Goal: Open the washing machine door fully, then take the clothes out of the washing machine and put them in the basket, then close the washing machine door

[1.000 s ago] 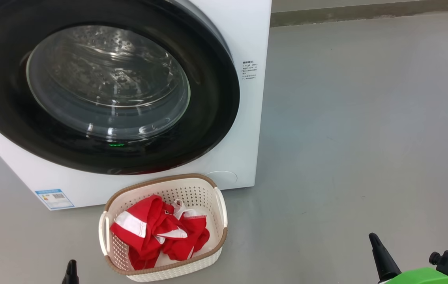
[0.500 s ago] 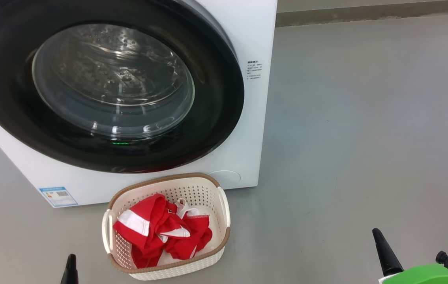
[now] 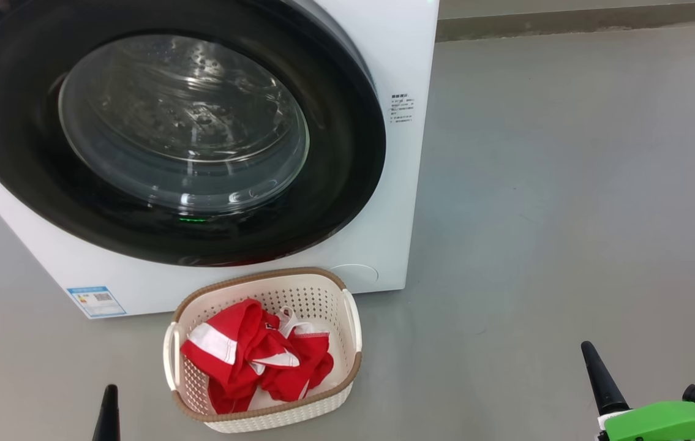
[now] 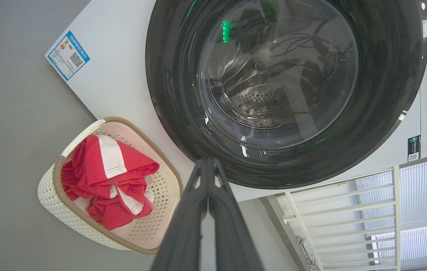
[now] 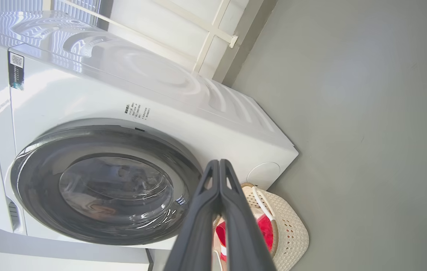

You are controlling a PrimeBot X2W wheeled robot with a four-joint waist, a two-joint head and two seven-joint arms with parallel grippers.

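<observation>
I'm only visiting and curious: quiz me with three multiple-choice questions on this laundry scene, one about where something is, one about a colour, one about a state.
1. Where are the clothes?
A. In the drum
B. In the basket
C. Spread on the floor

2. What colour is the basket's rim?
A. Brown
B. Blue
C. Green

3. How is the washing machine door?
A. Swung wide open
B. Shut
C. Taken off

Answers:
1 B, the red garments lie heaped inside the basket.
2 A, a brown woven-look band runs round its top.
3 B, the black door sits flush against the front of the washing machine.
</observation>
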